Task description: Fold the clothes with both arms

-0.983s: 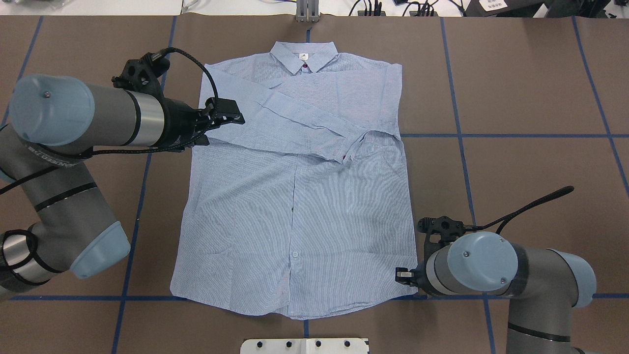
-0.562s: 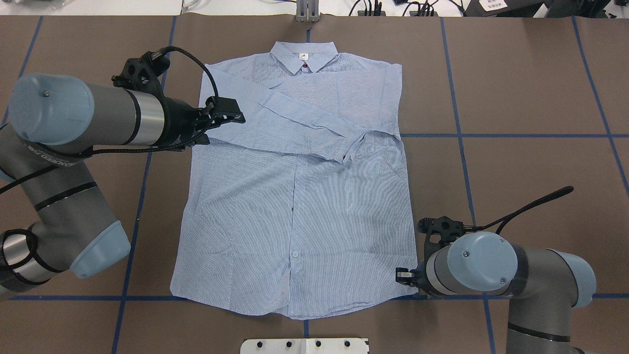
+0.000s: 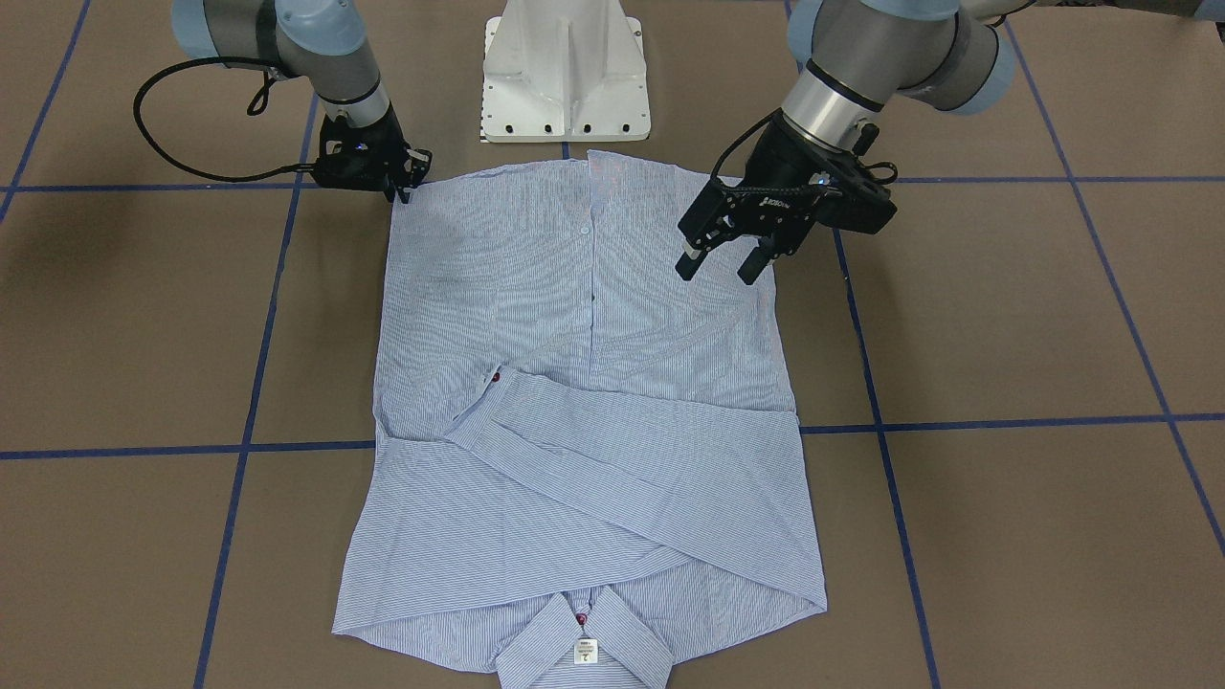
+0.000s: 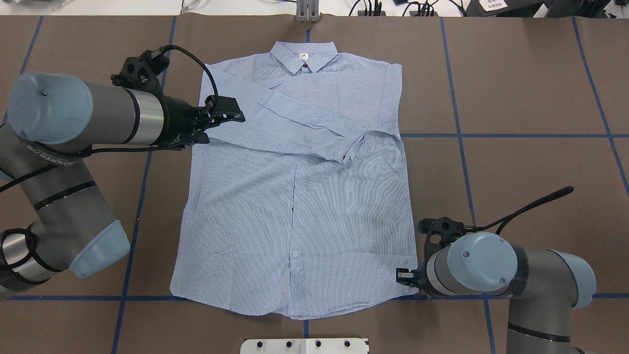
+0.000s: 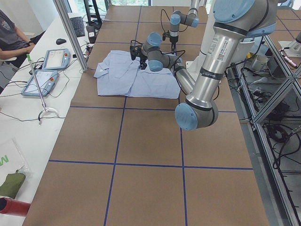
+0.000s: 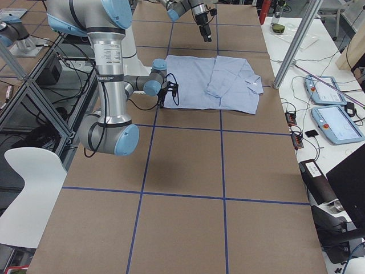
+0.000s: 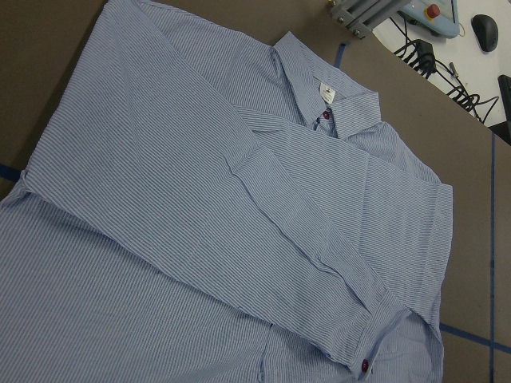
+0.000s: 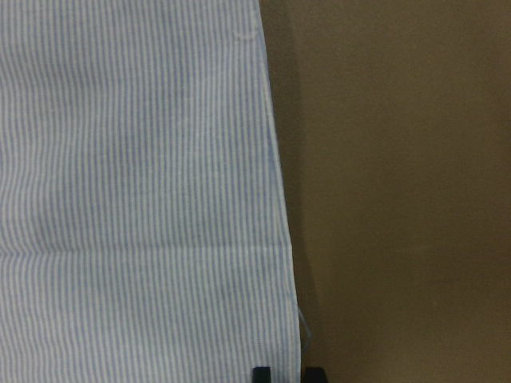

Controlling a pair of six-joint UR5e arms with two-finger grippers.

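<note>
The left claw (image 3: 718, 268) hangs spread above the shirt's (image 4: 295, 221) left edge, near the shoulder, its two fingers well apart and clear of the cloth. The shirt, light blue with fine white stripes, lies flat and front up in the middle of the brown surface (image 4: 516, 98), its collar (image 4: 319, 51) on the far side and its hem on the near side. A small white tag (image 4: 303, 57) shows inside the collar. Both sleeves are folded across the chest; the upper one runs slantwise from the left shoulder, and its cuff (image 4: 350, 152), with a dark red button, ends toward the right side. The right claw (image 3: 400, 194) sits low at the near right hem corner; its tips stand narrowly apart beside the cloth's edge, and I cannot tell whether they pinch it.
</note>
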